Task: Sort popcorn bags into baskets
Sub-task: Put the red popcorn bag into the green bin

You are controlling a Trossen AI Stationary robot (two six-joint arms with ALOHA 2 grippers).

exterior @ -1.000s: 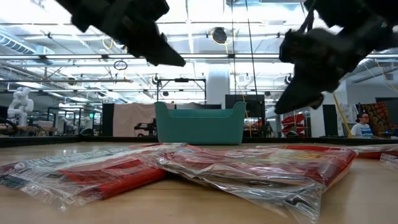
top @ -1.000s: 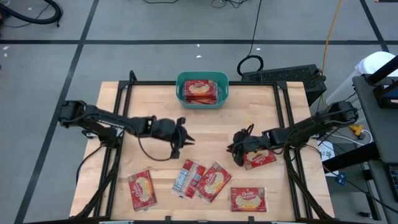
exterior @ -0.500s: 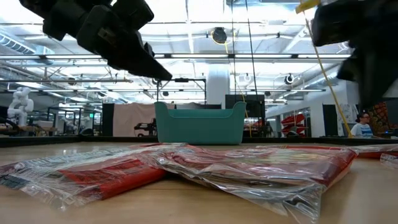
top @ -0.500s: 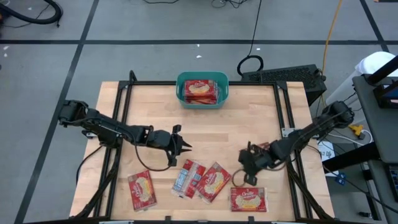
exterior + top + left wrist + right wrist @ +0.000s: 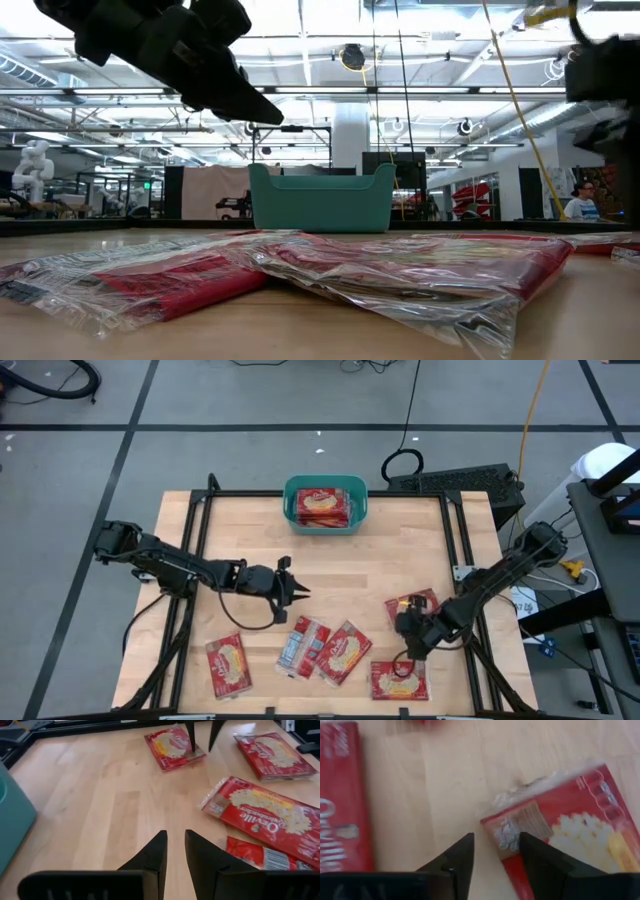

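Dark left gripper spread, mid-table | right gripper spread, low over popcorn bag behind the front-right one

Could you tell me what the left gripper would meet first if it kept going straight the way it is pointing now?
Probably bare table at first. The left gripper, fingers slightly apart, aims across open wood toward a popcorn bag beyond, where the right gripper hangs. The nearer bag lies off to one side. Depth is uncertain.

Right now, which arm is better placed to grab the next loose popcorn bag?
Right. The right gripper sits open just above the bag behind the one at the front edge, while the left gripper hangs farther from any bag.
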